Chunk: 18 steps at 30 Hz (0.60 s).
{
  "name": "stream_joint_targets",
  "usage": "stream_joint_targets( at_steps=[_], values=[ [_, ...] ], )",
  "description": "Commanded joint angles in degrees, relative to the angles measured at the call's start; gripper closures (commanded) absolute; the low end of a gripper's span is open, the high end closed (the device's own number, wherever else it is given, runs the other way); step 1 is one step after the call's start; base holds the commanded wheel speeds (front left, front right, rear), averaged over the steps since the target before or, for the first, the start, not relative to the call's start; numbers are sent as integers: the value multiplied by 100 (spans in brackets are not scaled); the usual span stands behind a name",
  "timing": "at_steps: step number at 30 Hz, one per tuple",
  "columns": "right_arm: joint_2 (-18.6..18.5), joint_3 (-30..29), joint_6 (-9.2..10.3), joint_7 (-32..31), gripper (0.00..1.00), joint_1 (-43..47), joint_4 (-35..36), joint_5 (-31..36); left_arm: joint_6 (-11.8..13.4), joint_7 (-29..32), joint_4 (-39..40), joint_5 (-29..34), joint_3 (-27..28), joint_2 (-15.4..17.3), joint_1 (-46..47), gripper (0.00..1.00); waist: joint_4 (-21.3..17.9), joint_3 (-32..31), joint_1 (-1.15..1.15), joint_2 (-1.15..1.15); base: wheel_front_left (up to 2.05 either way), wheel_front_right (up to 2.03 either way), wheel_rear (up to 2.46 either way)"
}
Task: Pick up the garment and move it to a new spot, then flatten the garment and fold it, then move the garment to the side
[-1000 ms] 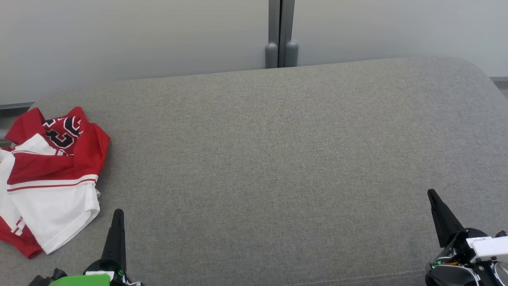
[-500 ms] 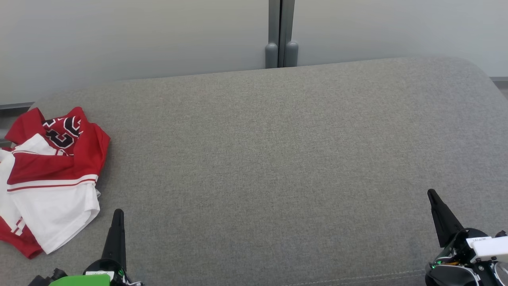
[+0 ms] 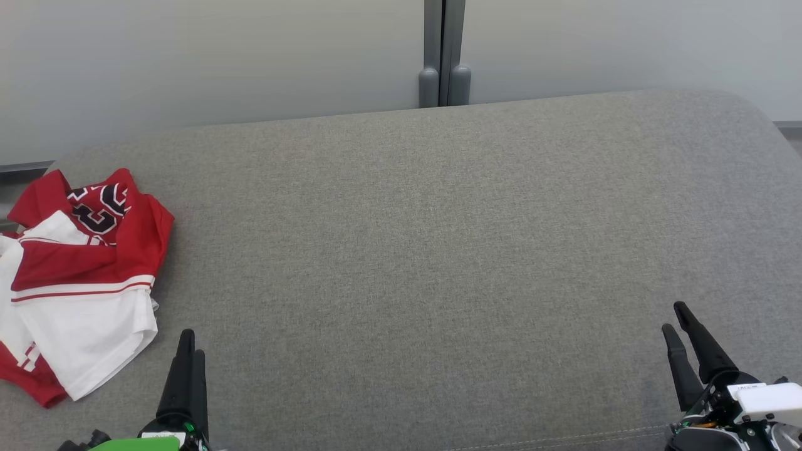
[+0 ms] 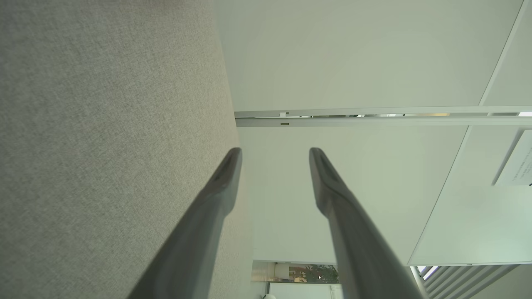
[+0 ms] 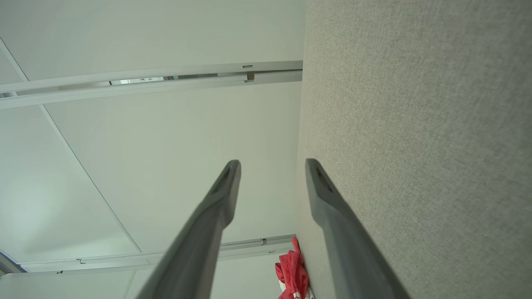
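One grey cushion [image 3: 438, 250] bears one crumpled garment [image 3: 81, 282], with left end effector [image 3: 192, 342] and right end effector [image 3: 672, 316] both spread.

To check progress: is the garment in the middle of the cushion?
No, the garment lies crumpled at the cushion's left edge.

Garment [image 3: 81, 282] lay on the seat [image 3: 426, 250] at its far L edge, well apart from centre. L gripper [image 3: 192, 342] sat at the near edge just R of garment, not touching; R gripper [image 3: 672, 316] at near R corner, well apart. Wall panels [image 3: 219, 56] stood behind seat, w/ a post [image 3: 443, 56] btwn them at mid-back.
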State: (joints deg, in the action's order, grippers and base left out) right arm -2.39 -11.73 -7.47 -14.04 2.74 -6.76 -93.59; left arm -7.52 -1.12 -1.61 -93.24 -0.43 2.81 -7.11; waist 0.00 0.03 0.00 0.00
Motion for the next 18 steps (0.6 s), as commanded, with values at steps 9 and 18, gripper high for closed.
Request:
stream_joint_targets(
  at_steps=[9, 18],
  values=[
    [-46, 124, 0, 239, 0, -289, -54, 189, 0, -105, -188, 38, -91, 2, 423, 0, -6, 19, 0, 0, 0, 0, 0],
    [-300, 510, -1, 695, 0, -600, -62, 939, 1, -331, -216, 558, -214, 134, 790, 0, -13, 39, 0, 0, 0, 0, 0]
  ],
)
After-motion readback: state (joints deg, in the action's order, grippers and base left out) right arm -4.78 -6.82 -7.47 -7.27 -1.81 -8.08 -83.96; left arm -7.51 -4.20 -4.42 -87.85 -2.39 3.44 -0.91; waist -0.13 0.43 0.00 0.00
